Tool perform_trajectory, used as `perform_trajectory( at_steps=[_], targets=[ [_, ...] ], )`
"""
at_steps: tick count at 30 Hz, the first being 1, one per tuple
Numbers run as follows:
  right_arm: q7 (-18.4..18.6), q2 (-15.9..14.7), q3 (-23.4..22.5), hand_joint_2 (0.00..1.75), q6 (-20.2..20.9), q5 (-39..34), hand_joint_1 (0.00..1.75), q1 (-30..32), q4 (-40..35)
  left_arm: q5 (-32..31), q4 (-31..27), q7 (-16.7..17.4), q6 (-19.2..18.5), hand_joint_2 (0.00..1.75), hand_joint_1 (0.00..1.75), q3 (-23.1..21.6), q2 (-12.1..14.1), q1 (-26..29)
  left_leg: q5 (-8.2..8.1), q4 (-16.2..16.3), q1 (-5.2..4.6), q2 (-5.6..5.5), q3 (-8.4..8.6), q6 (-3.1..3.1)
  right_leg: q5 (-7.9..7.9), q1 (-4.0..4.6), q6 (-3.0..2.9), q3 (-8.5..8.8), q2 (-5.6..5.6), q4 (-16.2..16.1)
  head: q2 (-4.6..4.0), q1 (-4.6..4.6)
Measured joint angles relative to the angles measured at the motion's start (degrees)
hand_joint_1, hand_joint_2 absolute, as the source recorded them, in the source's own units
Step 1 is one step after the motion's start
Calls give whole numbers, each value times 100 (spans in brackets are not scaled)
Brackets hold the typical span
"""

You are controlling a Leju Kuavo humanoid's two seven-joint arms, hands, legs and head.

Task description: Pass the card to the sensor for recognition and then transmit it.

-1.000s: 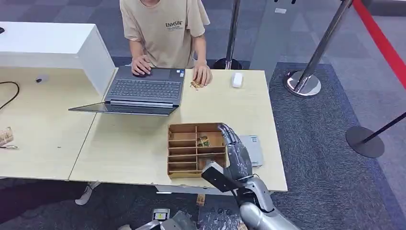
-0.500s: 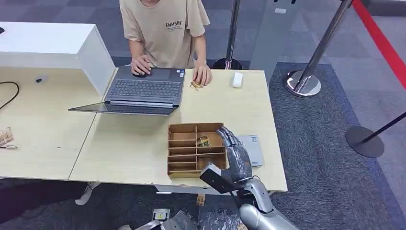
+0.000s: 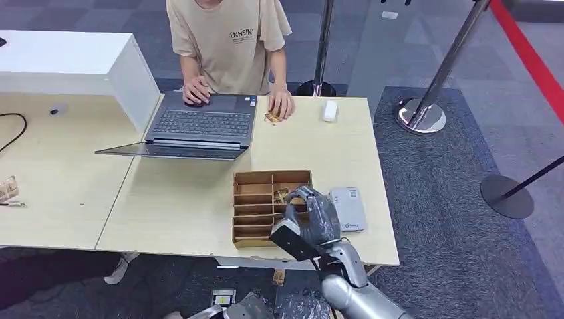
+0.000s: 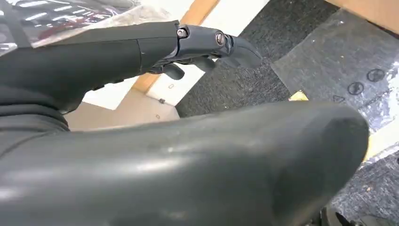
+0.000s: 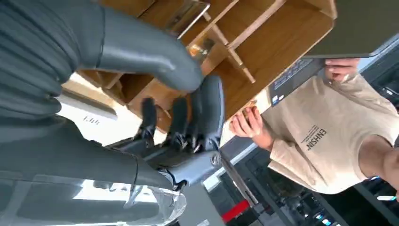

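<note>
Right hand (image 3: pixel 311 214) is hovering over the right side of the wooden organizer box (image 3: pixel 256 209) near the counter's (image 3: pixel 179 199) front edge in the head view, fingers curled down into the compartments. Can't tell from up here whether it's actually got hold of anything. The box is split into a stack of narrow slots on its left and wider compartments on its right; a card (image 3: pixel 282 195) with a patterned greenish face pokes out of one of the right-hand compartments, just past the fingertips. The grey sensor (image 3: pixel 348 208) lies flat just beside the box toward the counter's right edge, with a small label I can't read. Further back a person (image 3: pixel 229 40) in a tan shirt printed "ENHSIN" has both hands by an open laptop (image 3: pixel 199 126), and a small white device (image 3: pixel 329 109) sits near the far edge.

Left wrist view: the left hand (image 4: pixel 207 44) hangs over dark carpet, fingers stretched out and a bit apart, holding nothing.

Right wrist view: the right hand's fingers (image 5: pixel 207 113) bend toward the thumb right over the wooden dividers (image 5: pixel 226 42). A shiny card (image 5: pixel 188 16) rests in one slot, apart from the fingers, and nothing shows between them as far as I can see. The "ENHSIN" shirt print (image 5: pixel 314 137) is readable here too.
</note>
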Motion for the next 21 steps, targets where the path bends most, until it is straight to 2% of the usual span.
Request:
perform_trajectory(
  at_steps=[8,9,10,11,12,21],
  targets=[
    [-138,31,33,175,9,-149,169,-127,175,22,0,-59,-28,0,0,-72,0,-13,0,0,0,0,1,0,0,0,0,0,0,0,0,0],
    [-146,31,35,175,9,-149,164,-134,192,26,0,-59,-39,0,0,-77,0,-14,0,0,0,0,1,0,0,0,0,0,0,0,0,0],
    [-155,31,37,175,9,-146,147,-139,205,28,0,-59,-46,0,0,-79,0,-14,0,0,0,0,1,0,0,0,0,0,0,0,0,-2],
    [-160,31,44,175,4,-146,70,-141,229,37,0,-59,-52,0,0,-79,0,-15,0,0,0,0,1,0,0,0,0,0,0,-1,0,-2],
    [-164,31,48,175,-4,-144,2,-142,247,44,0,-59,-55,0,0,-81,0,-15,0,0,0,0,1,0,0,0,0,0,0,0,0,0],
    [-490,105,-92,175,-133,-264,0,-136,299,15,0,-44,-42,0,0,-96,0,-16,0,0,0,0,1,0,0,0,0,0,0,0,0,-2]
  ],
)
